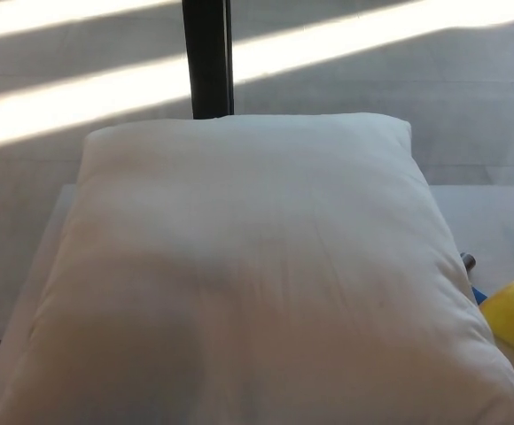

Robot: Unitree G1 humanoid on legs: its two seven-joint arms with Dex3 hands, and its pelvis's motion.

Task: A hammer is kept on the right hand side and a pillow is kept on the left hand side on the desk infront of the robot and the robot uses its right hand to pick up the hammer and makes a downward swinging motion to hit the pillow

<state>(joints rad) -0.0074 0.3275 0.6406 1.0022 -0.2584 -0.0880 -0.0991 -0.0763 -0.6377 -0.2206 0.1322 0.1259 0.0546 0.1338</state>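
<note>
Progress: nothing is showing as done yet; the grasp, lift and downward swing are all waiting.
Pillow (248, 274): lying across most of the tabletop (496, 221), undented.
Hammer (510, 312): peeking out at the tabletop's right edge, probably its yellow-and-blue part, just beside the pillow.
Hands: neither is showing, so their fingers cannot be judged.
Containers: none appearing.
</note>
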